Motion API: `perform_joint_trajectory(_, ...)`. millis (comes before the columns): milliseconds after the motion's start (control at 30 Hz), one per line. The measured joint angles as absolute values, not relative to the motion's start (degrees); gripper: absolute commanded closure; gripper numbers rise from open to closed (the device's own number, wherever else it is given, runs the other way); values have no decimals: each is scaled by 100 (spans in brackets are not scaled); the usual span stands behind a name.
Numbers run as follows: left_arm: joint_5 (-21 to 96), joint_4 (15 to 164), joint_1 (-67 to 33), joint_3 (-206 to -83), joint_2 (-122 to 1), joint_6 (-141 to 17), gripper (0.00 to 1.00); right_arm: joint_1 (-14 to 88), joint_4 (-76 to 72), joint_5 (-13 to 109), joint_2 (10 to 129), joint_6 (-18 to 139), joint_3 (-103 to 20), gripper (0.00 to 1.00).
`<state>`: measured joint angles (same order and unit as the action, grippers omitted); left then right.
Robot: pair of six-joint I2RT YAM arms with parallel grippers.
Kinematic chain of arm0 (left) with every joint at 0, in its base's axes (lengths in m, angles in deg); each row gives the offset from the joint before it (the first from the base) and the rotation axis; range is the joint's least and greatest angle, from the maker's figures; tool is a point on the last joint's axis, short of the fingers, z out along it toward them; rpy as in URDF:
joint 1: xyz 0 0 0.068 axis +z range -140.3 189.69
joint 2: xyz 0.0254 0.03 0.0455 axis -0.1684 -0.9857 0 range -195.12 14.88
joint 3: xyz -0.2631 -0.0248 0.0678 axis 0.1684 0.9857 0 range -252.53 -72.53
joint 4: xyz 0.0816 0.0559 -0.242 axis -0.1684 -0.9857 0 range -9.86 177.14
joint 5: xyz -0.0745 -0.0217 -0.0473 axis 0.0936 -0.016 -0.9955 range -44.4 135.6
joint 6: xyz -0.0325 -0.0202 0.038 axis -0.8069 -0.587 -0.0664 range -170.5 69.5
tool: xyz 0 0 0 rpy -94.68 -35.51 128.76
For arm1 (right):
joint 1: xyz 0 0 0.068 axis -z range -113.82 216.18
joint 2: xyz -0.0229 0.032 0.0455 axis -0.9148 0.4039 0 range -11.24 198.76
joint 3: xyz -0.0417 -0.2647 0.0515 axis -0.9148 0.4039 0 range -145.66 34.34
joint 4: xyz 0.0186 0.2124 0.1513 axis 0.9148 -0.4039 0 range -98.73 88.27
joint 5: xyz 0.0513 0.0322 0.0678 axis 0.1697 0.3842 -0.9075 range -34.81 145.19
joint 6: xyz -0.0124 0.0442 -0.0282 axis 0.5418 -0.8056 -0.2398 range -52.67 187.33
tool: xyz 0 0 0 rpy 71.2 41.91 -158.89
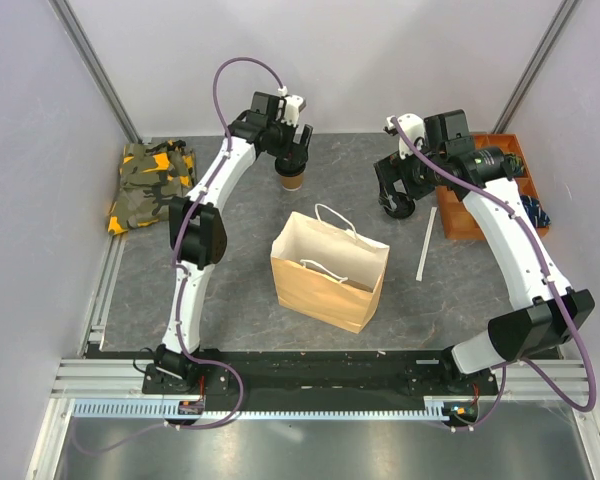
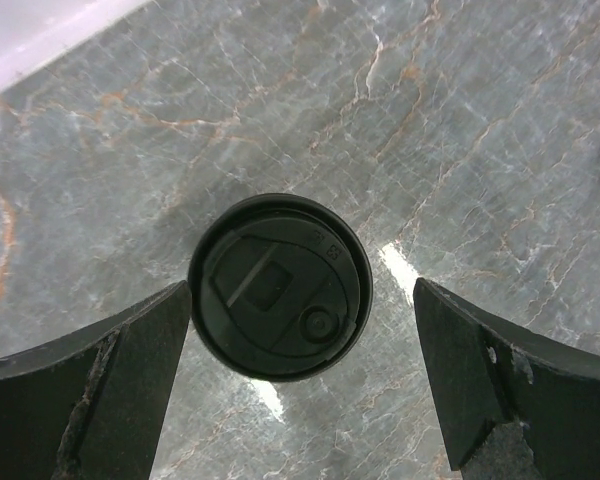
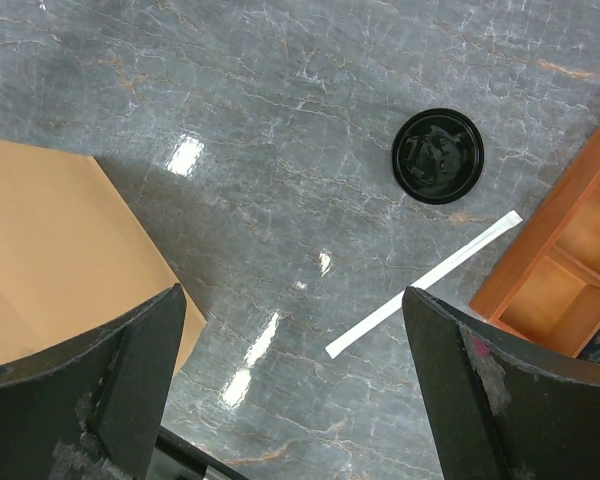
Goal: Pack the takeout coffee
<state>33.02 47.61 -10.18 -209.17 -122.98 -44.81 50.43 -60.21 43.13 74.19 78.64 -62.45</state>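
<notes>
Leftmost, item 1: camouflage cloth (image 1: 152, 185), bunched at the far-left edge of the table (image 1: 230, 290). It has no part in the job.

Item 2: left gripper (image 2: 302, 305), reached out to the far middle of the table and pointing down at a slant. Its jaws are spread wide and hold nothing. Its fingers (image 2: 100, 380) stand one on each side of item 3.

Item 3: takeout coffee (image 1: 293, 181), a tan paper cup standing upright on the table directly beneath the left gripper. The wrist view shows only its black lid (image 2: 280, 286), seated on top and centred between the fingers. The long axis is vertical, at a slant to the gripper's approach. Judgement: a straight descent and a squeeze across the cup's width should take it. Whether the fingertips are already down at lid height cannot be told. The left arm is much the nearer.

Item 4: paper bag (image 1: 330, 272), brown with white handles, at mid-table with its mouth open upward. It lies nearer the arm bases than the cup and slightly to the right. Judgement: the cup's destination.

Item 5: straw (image 1: 427, 246), in a white wrapper, lying flat to the right of the bag.

Item 6: right gripper (image 3: 292, 300), held above bare table between bag and straw, jaws wide apart and empty, well apart from the cup.

Item 7: loose lid (image 3: 437, 156), black, flat on the table beside the straw's far end.

Item 8: orange box (image 1: 458, 218), compartmented, at the far-right edge.
</notes>
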Motion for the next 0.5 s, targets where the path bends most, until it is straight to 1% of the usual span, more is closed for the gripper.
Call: perform_joint_trajectory(500,3350,4833,-1031,-20618,-12416,-4256,0,5045,-6056,4320,7508,7867,-6245,2)
